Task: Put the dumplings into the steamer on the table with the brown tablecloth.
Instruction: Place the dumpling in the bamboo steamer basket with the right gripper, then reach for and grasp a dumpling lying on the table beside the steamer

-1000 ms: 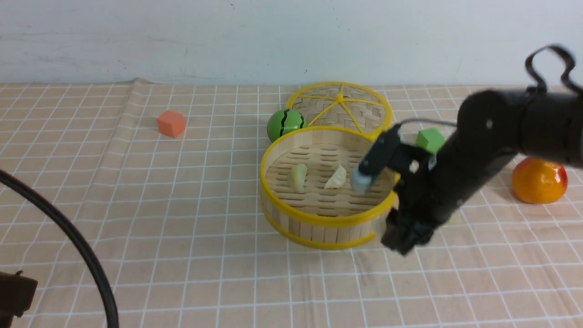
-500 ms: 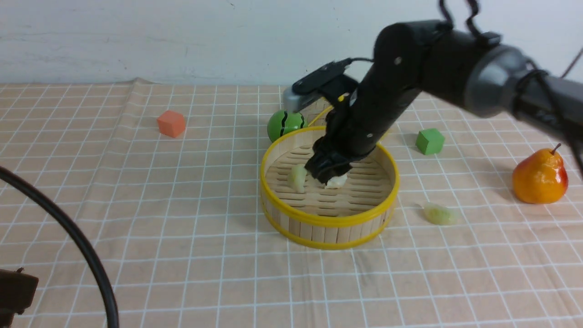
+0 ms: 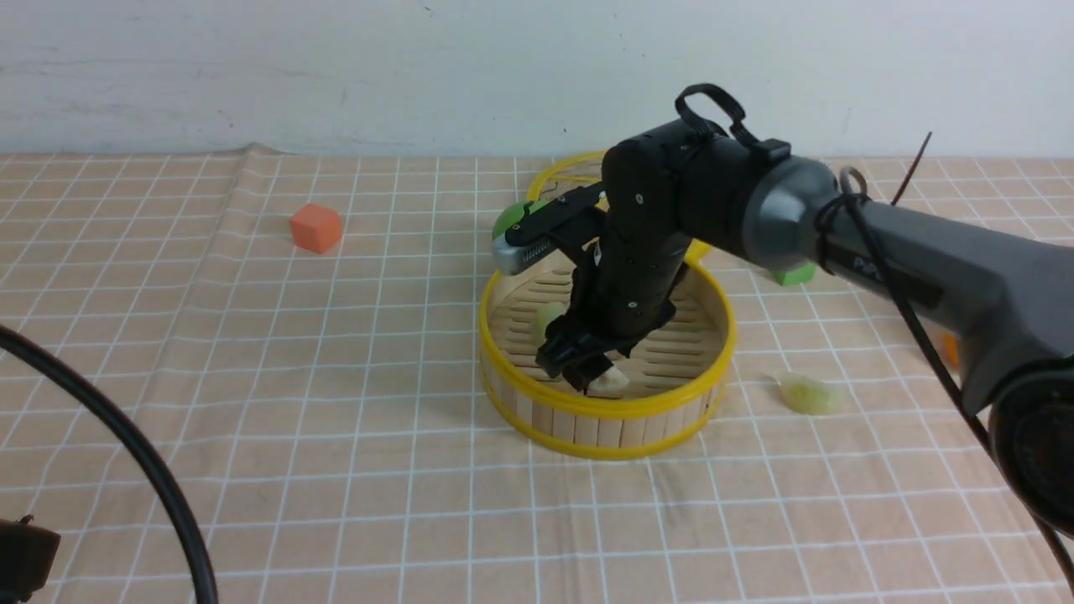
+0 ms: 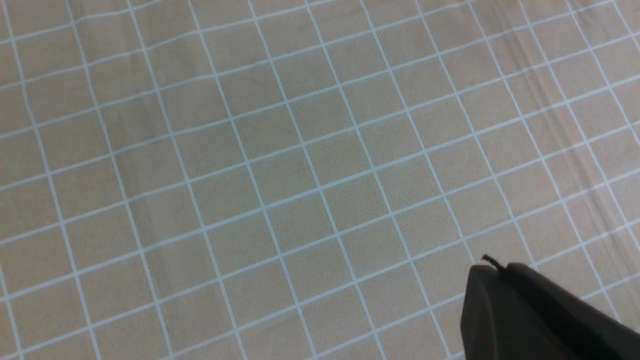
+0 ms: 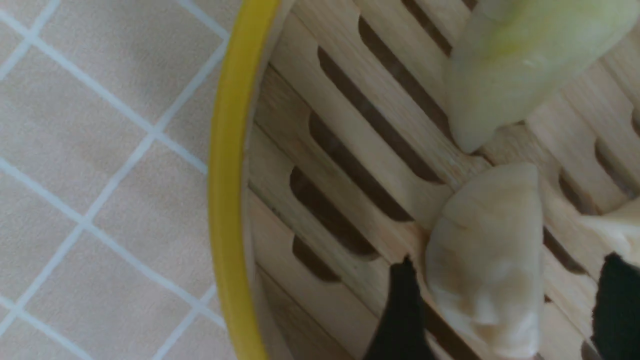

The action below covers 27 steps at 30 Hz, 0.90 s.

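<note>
Since a second ago our right gripper (image 3: pixel 583 369) has swung into the steamer (image 3: pixel 625 409) — we judge this the drop-off step.
Its jaws stand apart around a white dumpling (image 3: pixel 610 382) lying inside; next we should lift clear and fetch the green dumpling (image 3: pixel 810 394) on the tablecloth (image 3: pixel 336 377) — left gripper (image 4: pixel 492 280) closed, idle.

Right arm (image 3: pixel 839 235) reaches in from the right, wrist bent steeply down; right gripper (image 3: pixel 579 369) jaws parted. Left gripper (image 4: pixel 495 285) jaws closed.
</note>
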Available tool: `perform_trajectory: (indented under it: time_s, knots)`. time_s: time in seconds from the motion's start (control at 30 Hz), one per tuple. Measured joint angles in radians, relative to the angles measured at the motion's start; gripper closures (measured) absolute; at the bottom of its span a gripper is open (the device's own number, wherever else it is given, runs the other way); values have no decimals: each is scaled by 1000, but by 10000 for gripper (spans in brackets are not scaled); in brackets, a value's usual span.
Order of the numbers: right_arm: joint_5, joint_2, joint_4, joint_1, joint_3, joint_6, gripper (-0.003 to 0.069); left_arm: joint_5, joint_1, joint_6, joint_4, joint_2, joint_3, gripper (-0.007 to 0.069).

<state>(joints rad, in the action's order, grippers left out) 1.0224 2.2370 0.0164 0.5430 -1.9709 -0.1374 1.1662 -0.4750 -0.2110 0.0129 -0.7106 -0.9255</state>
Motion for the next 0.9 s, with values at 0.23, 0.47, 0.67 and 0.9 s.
perform_trajectory:
  time_s: [0.23,0.47,0.67,0.9]
  knots:
    - [186,-126,-27,-8,-64,-65,83,0,0,0,6,0,0,624]
    - [209,-323,60,-236,47,-191,127,0,0,0,8,0,0,617]
    - [215,-320,103,-388,203,-366,134,-12,0,1,8,0,0,613]
    - [150,-212,116,-388,263,-532,134,-24,0,1,6,0,0,608]
